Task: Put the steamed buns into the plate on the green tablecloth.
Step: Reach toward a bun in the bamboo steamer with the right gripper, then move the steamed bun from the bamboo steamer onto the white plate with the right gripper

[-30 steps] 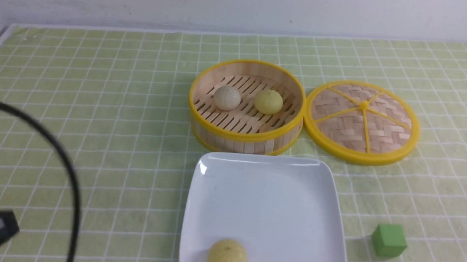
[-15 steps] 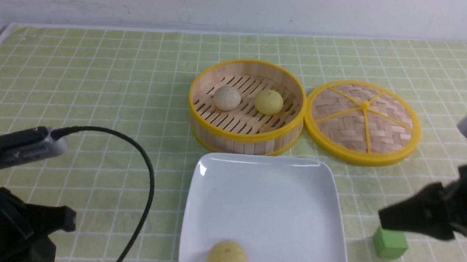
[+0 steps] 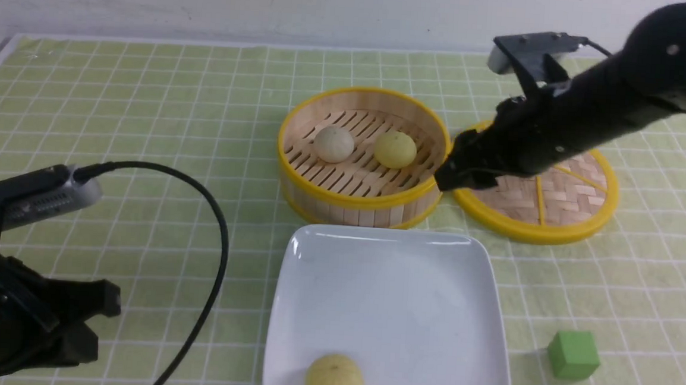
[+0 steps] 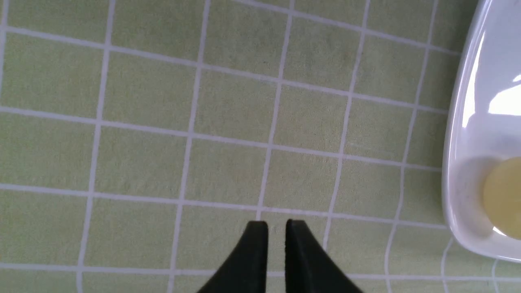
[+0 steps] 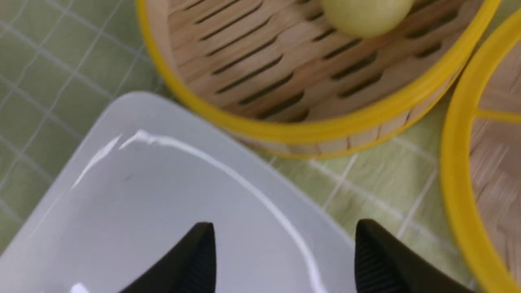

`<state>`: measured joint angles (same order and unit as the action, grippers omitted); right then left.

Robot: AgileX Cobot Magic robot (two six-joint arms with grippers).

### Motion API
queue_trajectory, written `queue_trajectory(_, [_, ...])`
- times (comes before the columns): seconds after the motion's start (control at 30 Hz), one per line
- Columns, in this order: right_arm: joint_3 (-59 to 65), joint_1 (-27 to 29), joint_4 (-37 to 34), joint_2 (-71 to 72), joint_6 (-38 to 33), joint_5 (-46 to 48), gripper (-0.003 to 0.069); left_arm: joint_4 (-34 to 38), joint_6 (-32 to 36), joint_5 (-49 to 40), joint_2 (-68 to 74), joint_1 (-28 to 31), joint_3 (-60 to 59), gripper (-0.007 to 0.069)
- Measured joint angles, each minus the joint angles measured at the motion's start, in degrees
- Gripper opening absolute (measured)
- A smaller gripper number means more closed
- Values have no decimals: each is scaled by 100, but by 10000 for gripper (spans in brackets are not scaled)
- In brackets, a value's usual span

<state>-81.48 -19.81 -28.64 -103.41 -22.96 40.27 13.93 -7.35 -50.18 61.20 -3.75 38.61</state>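
Two steamed buns lie in the bamboo steamer (image 3: 360, 199): an off-white one (image 3: 333, 144) and a pale yellow one (image 3: 394, 149). Another yellow bun (image 3: 334, 379) sits at the near edge of the white square plate (image 3: 397, 279) on the green tablecloth (image 3: 145, 115). My right gripper (image 3: 448, 175) hangs at the steamer's right rim, open and empty (image 5: 281, 232), above the plate's far corner (image 5: 142, 195). My left gripper (image 3: 97, 320) is low over bare cloth left of the plate, its jaws a narrow gap apart (image 4: 276, 228) with nothing between them.
The woven steamer lid (image 3: 556, 205) lies right of the steamer, partly under my right arm. A green cube (image 3: 573, 354) stands right of the plate. A black cable (image 3: 215, 238) loops from my left arm over the cloth.
My right arm swung in from the lower right, up and leftward to the steamer's right rim, and its jaws opened. My left arm came into view at lower left, its jaws parting slightly.
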Motion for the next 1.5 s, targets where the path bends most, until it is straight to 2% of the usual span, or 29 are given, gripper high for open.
queue_trajectory(0.03, [-439, 0, 47, -368, 14, -96, 454, 0, 0, 39, 2, 0, 0, 160])
queue_trajectory(0.07, [-485, 0, 54, -459, 20, -107, 454, 0, 0, 47, 2, 0, 0, 160])
queue_trajectory(0.17, [-1123, 0, 56, -1122, 33, -494, 454, 4, 0, 156, 2, 0, 0, 244])
queue_trajectory(0.3, [-1537, 0, 4, -1719, 33, -1035, 454, 19, 0, 197, 2, 0, 7, 306])
queue_trajectory(0.57, [-1717, -58, -131, -2307, 33, -2047, 452, 77, 0, 199, 2, 0, 7, 323])
queue_trajectory(0.73, [-1728, -206, -148, -2455, 11, -2221, 444, 143, 0, 208, 2, 0, 7, 323])
queue_trajectory(0.8, [-1735, -261, -127, -2506, -16, -2252, 415, 148, 0, 213, 2, 0, 7, 323])
queue_trajectory(0.87, [-1735, -284, -78, -2516, -28, -2279, 357, 148, 0, 215, 2, 0, 7, 320])
queue_trajectory(0.97, [-1735, -284, -44, -2522, -28, -2219, 181, 148, 0, 220, 2, 0, 7, 320])
queue_trajectory(1.03, [-1735, -278, -39, -2457, -28, -2124, 65, 148, 0, 220, 2, 0, 7, 319])
queue_trajectory(1.1, [-1735, -260, -20, -2258, -28, -1772, 15, 148, 0, 220, 2, 0, 7, 319])
queue_trajectory(1.13, [-1735, -252, -14, -2231, -28, -1665, 13, 148, 0, 220, 2, 0, 7, 319])
queue_trajectory(1.17, [-1735, -226, 34, -1892, -21, -1098, 13, 148, 0, 220, 2, 0, 7, 319])
queue_trajectory(1.2, [-1727, -216, 52, -1848, -21, -926, 13, 148, 0, 220, 2, 0, 7, 319])
queue_trajectory(1.27, [-1701, -154, 88, -1154, -2, 192, 13, 141, 0, 220, 2, 0, 7, 319])
queue_trajectory(1.33, [-1644, -139, 88, -862, 28, 691, 13, 134, 0, 220, 2, 0, 7, 319])
queue_trajectory(1.4, [-1080, -149, -42, -179, 103, 1662, 14, 124, 0, 220, 2, 0, 7, 319])
queue_trajectory(1.5, [-168, -343, -293, 59, 114, 1522, 20, 124, 0, 227, 2, 0, 7, 319])
